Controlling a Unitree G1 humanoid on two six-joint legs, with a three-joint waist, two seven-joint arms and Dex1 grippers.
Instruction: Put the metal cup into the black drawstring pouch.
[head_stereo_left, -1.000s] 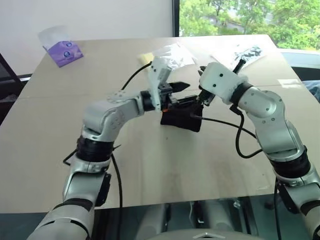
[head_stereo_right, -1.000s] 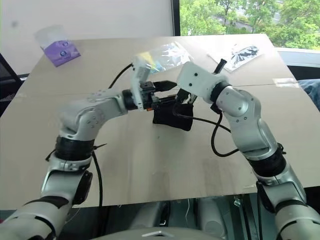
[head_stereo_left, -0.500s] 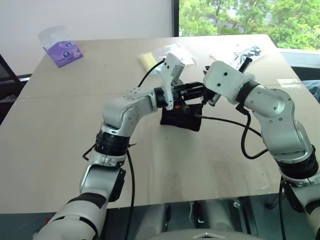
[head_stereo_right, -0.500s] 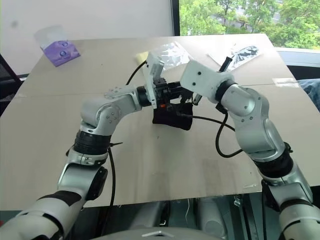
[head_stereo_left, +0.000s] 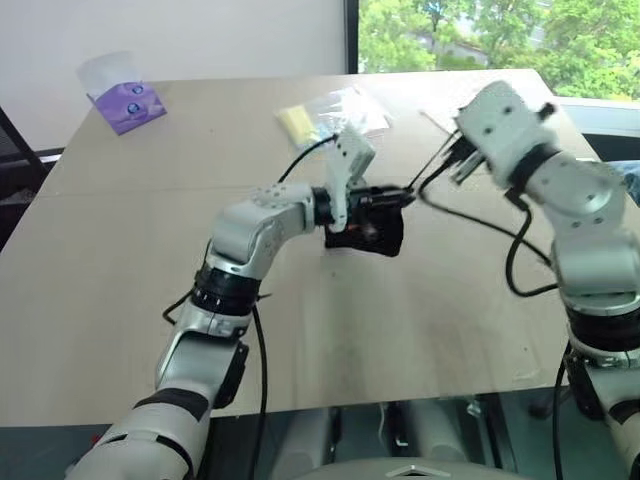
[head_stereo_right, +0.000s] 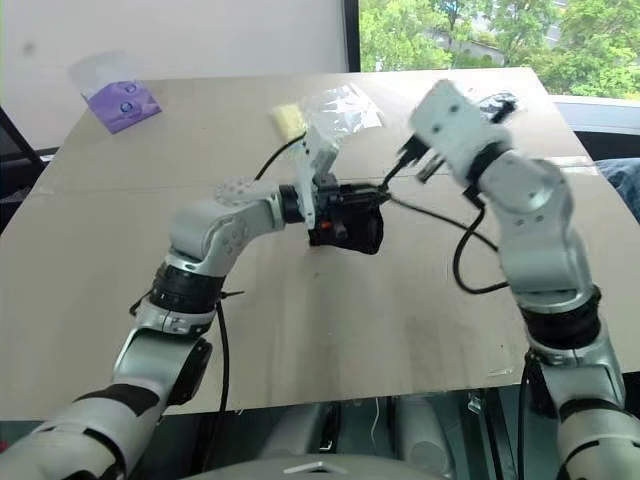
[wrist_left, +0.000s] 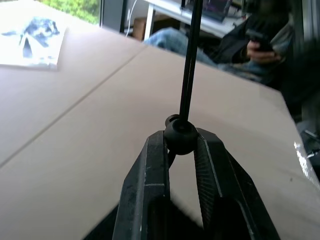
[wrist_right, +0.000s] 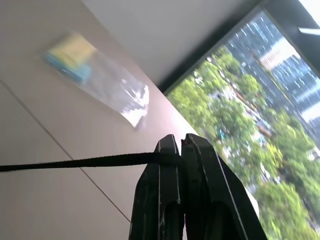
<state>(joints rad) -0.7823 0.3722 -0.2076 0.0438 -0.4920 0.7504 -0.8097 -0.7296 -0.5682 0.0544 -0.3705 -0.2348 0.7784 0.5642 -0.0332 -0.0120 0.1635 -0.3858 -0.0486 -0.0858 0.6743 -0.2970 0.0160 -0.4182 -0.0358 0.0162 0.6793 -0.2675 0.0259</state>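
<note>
Left gripper (wrist_left: 180, 142) pinched on the round toggle (wrist_left: 179, 136) at the mouth of the black drawstring pouch (head_stereo_left: 372, 228). Right gripper (wrist_right: 176, 150) pressed together on the thin black cord (wrist_right: 75, 162), raised off to the right of the pouch, cord stretched taut between toggle and fingers. Pouch resting on the bench (head_stereo_left: 120, 300) about mid-width, nearer the far edge than the near one. Metal cup not distinguishable. Clear plastic bag with a yellow item (head_stereo_right: 325, 110) near the far edge; purple packet (head_stereo_left: 128, 103) toward the far left corner.
</note>
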